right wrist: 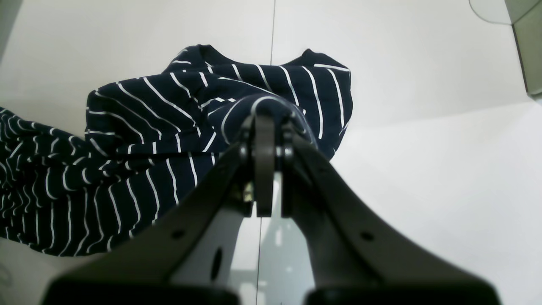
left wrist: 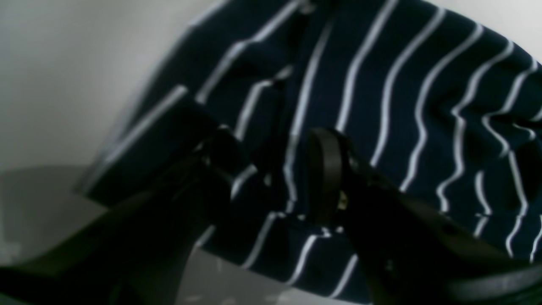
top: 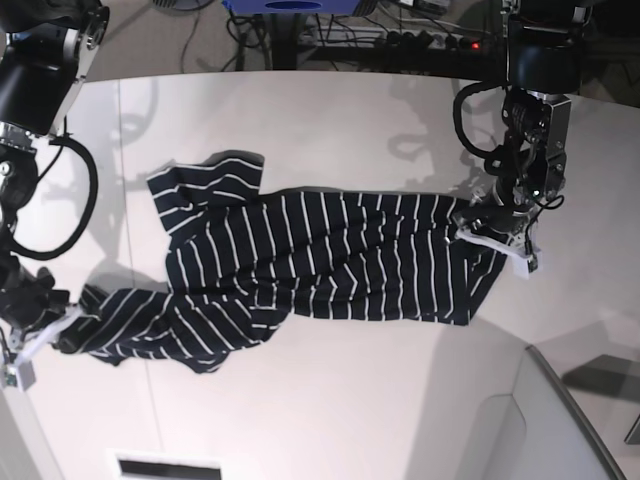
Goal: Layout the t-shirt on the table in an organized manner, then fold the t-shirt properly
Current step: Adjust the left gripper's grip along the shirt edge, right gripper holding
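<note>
Nearest the base camera, the right end effector (top: pixel 62 328) is clenched on a bunched corner of the t-shirt (top: pixel 320 265), at the shirt's near left. The t-shirt lies stretched and wrinkled across the white table (top: pixel 330 120). At the shirt's far right edge, the left end effector (top: pixel 487 228) stands with jaws parted over the striped cloth.

Beyond the far edge of the work surface, black cables (top: pixel 300 40) lie tangled on a dark floor. A power strip (top: pixel 440 40) with a lit red indicator sits among them. A blue object (top: pixel 290 6) shows at the top edge.
</note>
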